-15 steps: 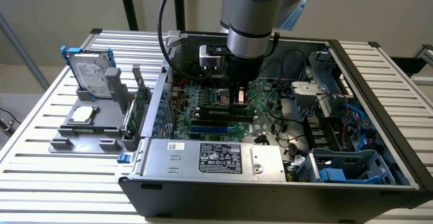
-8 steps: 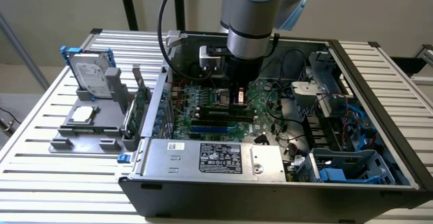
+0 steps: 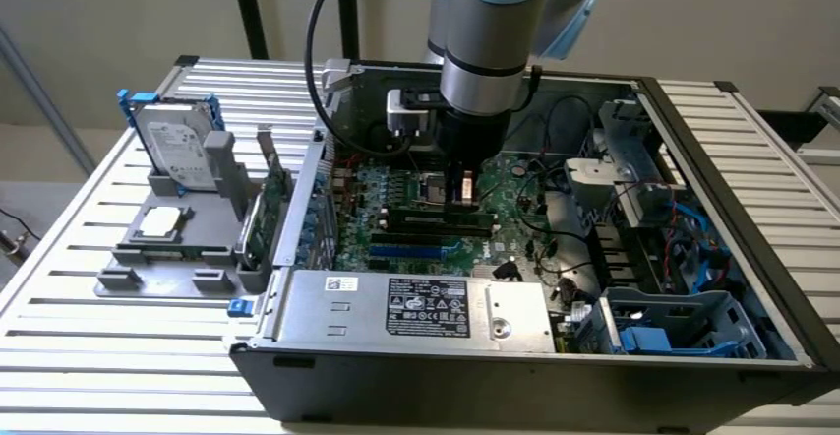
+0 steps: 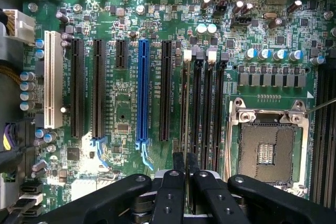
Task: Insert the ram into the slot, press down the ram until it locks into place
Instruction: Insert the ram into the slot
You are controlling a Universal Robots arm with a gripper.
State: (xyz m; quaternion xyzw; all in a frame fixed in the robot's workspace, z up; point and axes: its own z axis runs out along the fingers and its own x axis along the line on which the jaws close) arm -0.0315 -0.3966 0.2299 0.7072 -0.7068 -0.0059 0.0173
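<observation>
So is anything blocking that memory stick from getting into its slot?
Nothing visible does. The gripper holds the ram edge-on, lined up right along the slot; no cable or part lies between them. The neighbouring slots are empty.

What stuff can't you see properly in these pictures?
The ram: in the wrist view it is edge-on, so how deep it sits in the slot cannot be told.
The slot's nearer end clip: wrist view, covered by the gripper.
The label on the silver box: exterior view, print too small to read.
</observation>
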